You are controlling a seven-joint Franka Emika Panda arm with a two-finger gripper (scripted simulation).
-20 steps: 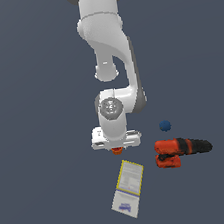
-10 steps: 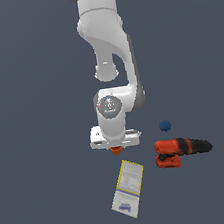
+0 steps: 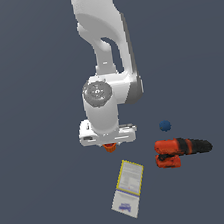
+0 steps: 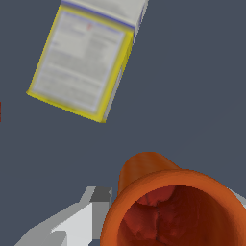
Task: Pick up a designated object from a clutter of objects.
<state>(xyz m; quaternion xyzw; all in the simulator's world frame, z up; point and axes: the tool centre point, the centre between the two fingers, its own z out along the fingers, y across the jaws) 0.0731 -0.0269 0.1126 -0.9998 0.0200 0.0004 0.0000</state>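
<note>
The designated object, a small orange tapered cup (image 4: 168, 211), is rim-up and fills the lower right of the wrist view. My gripper (image 4: 166, 204) is lifting it up. One grey finger (image 4: 89, 216) presses its wall and the other finger (image 4: 238, 196) shows at the opposite side, so the gripper is shut on the cup. In the exterior view only the cup's orange base (image 3: 109, 147) peeks out beneath the white hand of the gripper (image 3: 108, 143). The rest of the clutter of objects lies around it.
A yellow-white box with blue print (image 3: 128, 186) (image 4: 81, 62) lies flat just in front of the cup. Toward the exterior view's right are a red-orange and black drill (image 3: 180, 151) and a tiny blue ball (image 3: 165, 125). The floor is plain dark grey.
</note>
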